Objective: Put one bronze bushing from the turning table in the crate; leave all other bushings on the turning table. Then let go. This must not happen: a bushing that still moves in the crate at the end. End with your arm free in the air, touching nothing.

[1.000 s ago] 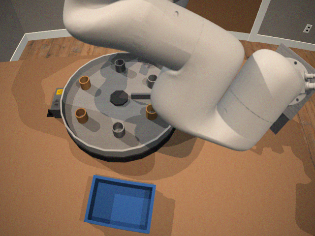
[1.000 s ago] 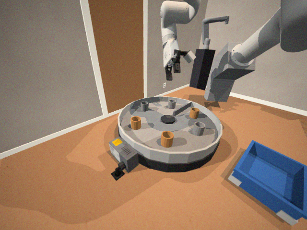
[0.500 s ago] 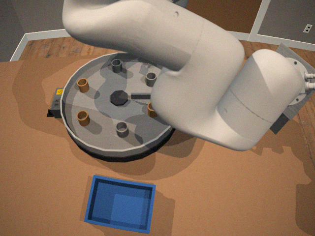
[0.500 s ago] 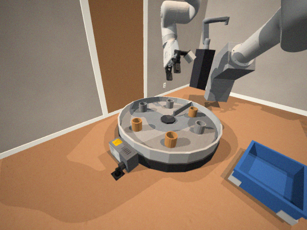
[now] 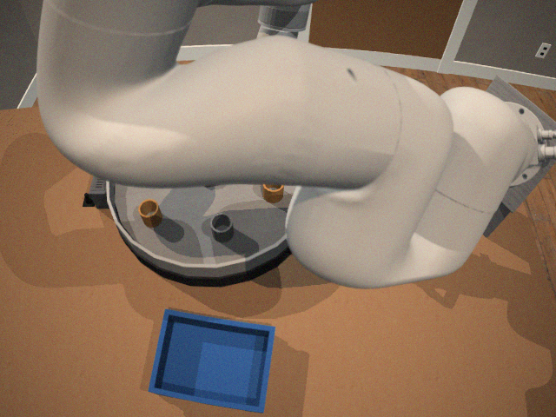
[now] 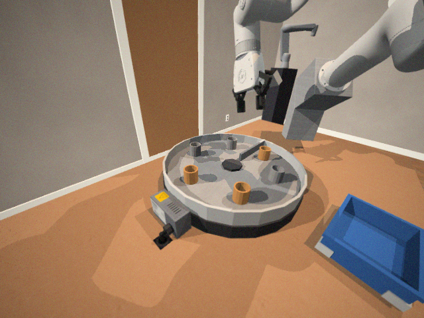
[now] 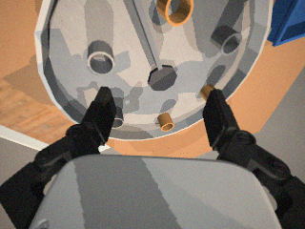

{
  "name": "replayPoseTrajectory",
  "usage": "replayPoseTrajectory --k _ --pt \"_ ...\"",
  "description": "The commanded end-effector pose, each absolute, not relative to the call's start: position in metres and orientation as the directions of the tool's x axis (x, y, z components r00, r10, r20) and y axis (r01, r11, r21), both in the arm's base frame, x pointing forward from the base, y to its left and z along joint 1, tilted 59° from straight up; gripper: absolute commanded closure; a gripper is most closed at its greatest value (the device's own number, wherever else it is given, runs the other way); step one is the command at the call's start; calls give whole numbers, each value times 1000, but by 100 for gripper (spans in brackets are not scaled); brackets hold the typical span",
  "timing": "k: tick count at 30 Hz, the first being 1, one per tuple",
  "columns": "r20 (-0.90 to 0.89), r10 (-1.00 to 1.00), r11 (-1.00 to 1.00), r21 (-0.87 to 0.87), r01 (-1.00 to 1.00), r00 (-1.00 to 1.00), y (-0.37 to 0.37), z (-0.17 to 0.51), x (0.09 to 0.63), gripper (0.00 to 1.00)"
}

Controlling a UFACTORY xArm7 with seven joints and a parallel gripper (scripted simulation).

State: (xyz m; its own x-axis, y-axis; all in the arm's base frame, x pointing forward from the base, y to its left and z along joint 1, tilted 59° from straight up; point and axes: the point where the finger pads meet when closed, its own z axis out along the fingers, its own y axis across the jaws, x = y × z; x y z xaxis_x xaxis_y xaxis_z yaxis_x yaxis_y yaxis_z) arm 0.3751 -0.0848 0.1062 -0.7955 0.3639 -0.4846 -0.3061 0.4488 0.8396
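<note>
In the exterior view the blue crate (image 6: 375,244) sits nearest, low on the right of the tabletop (image 6: 103,267), with nothing visible inside it. Just beyond and to its left stands the round turning table (image 6: 236,209), a grey dish with a raised rim on a dark base; a small grey box (image 6: 169,212) with a yellow label sits against its near-left edge.

Six bushings stand upright in the dish, all apart from one another. Nearest is a bronze bushing (image 6: 241,192) close to the front rim. A second bronze one (image 6: 190,173) stands to the left, and a grey bushing (image 6: 275,173) to the right. At the centre is a dark hub (image 6: 231,165) with a bar (image 6: 251,150) running toward the far-right rim. To the right of the bar stands the third bronze bushing (image 6: 264,152), and two more grey ones (image 6: 195,148) (image 6: 231,142) stand along the far rim.

Farthest back, the end effector (image 6: 250,101) hangs high above the dish's far edge, well clear of every bushing. It points downward with its fingers spread fully wide and nothing between them. From the wrist view the dish lies far below, framed between the two dark fingertips.
</note>
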Motion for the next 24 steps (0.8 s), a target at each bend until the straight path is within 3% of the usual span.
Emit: replayPoseTrajectory --k 1,13,24 --pt "-552 290 585 748 -312 -782 -70 118 365 0" --pt "-659 123 747 554 -368 -742 -41 128 334 0" --pt "-670 103 761 529 -375 -735 -38 129 330 0"
